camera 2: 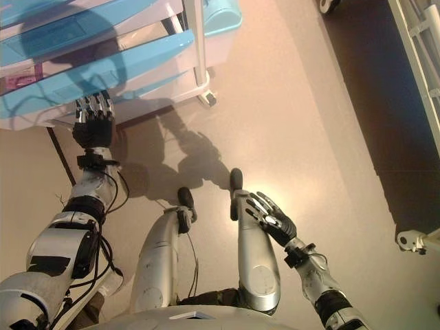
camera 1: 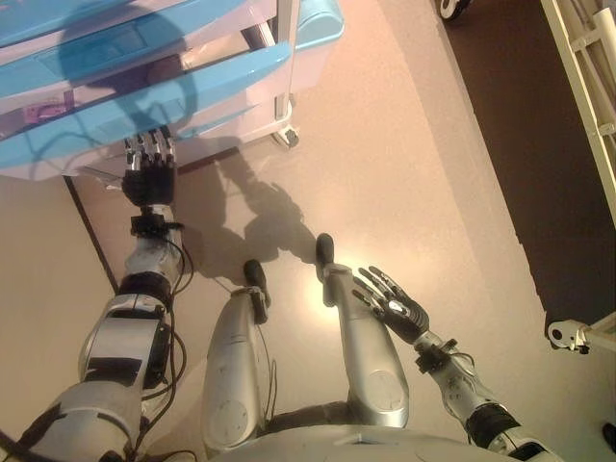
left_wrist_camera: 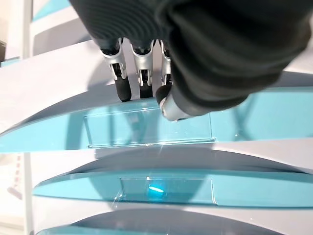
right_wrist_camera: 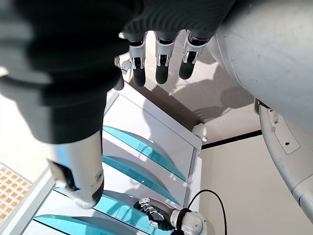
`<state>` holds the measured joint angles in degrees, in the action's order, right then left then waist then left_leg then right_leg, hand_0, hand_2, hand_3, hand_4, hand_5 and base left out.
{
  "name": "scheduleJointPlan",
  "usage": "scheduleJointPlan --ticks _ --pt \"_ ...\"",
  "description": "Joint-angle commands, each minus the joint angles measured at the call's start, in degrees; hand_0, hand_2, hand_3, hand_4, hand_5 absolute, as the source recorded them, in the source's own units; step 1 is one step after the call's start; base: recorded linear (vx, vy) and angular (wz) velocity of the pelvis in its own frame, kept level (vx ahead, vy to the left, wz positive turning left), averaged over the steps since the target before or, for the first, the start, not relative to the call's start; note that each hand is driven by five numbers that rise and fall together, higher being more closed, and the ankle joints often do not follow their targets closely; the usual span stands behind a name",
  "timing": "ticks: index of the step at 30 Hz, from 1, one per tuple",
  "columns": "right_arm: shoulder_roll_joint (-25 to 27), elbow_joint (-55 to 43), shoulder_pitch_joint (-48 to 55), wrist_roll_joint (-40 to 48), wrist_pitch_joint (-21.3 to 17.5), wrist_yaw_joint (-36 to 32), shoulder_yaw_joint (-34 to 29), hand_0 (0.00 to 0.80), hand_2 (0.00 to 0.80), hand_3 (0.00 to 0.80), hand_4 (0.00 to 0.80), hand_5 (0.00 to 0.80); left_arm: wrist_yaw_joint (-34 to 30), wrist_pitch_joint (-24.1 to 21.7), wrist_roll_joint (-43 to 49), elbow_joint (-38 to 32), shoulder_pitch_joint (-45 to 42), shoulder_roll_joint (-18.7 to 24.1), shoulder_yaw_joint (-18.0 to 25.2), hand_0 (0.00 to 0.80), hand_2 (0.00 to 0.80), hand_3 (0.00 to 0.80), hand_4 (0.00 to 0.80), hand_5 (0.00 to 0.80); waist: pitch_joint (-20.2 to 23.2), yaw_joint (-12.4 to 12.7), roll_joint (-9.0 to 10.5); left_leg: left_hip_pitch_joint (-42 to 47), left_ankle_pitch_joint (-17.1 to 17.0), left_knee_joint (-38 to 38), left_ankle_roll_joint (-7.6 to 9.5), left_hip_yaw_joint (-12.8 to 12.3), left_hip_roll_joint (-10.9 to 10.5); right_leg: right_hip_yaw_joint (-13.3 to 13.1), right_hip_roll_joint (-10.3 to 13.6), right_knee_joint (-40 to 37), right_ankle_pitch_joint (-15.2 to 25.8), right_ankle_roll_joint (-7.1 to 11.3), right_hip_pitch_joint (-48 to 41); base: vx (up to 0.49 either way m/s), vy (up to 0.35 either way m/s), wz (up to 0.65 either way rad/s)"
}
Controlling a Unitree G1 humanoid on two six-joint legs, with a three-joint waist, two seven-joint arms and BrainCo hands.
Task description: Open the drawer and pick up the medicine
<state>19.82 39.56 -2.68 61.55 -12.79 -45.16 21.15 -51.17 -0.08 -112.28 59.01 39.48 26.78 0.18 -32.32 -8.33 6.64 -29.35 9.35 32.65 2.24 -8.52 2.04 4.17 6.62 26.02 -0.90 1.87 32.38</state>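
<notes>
Nearest to the head camera hangs the right hand point(camera 1: 397, 306), low beside the robot, with its fingers spread and holding nothing. The medicine itself I cannot see in any view; I judge that it lies inside one of the drawers. The drawer cabinet point(camera 1: 241, 120) stands on the floor point(camera 1: 404, 173) on small wheels and has several pale blue fronts, stacked one above another. The left hand point(camera 1: 147, 173) reaches to one of the blue drawer fronts point(camera 1: 144, 111). Its fingertips point(left_wrist_camera: 122, 88) are bent and hooked at the edge of that front.

The drawer at the left hand is partly open. The risk, as I judge it, is that the fingers slip off the smooth curved front when pulling. Also the wheeled cabinet may roll toward the robot instead of the drawer sliding out.
</notes>
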Motion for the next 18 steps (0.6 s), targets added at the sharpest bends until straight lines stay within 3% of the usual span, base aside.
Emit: scheduleJointPlan --ticks 1,3,18 --pt "0.84 -4.59 5.19 -1.31 -0.49 0.26 1.23 0.0 0.0 0.0 0.0 0.0 -11.53 0.72 0.03 -7.61 1.48 2.91 3.57 0.8 0.8 0.8 0.8 0.8 2.53 2.11 -1.69 1.11 -1.58 -7.88 -0.35 -0.29 -1.1 3.93 -1.81 6.58 -8.9 -0.92 -1.57 -0.045 -0.029 0.05" --pt "0.77 -4.97 5.4 -1.8 -0.3 0.38 1.17 0.0 0.0 0.0 0.0 0.0 -12.12 1.11 0.25 -7.41 0.11 2.34 3.75 0.8 0.8 0.8 0.8 0.8 2.53 2.32 -1.64 2.18 -0.26 -7.75 -0.75 0.48 -1.22 3.65 -2.08 7.63 -10.8 -0.65 -2.56 0.046 -0.026 0.05" --pt "-0.12 -8.7 5.68 -3.22 1.36 2.53 1.32 0.0 0.0 0.0 0.0 0.0 -15.29 3.6 6.05 -7.77 -10.65 -3.98 3.93 0.8 0.8 0.8 0.8 0.8 2.53 4.5 -0.45 2.39 -1.58 -8.31 -1.52 2.31 -0.6 6.06 -2.74 11.1 -13.32 -1.42 -3.25 -0.027 -0.043 0.07"
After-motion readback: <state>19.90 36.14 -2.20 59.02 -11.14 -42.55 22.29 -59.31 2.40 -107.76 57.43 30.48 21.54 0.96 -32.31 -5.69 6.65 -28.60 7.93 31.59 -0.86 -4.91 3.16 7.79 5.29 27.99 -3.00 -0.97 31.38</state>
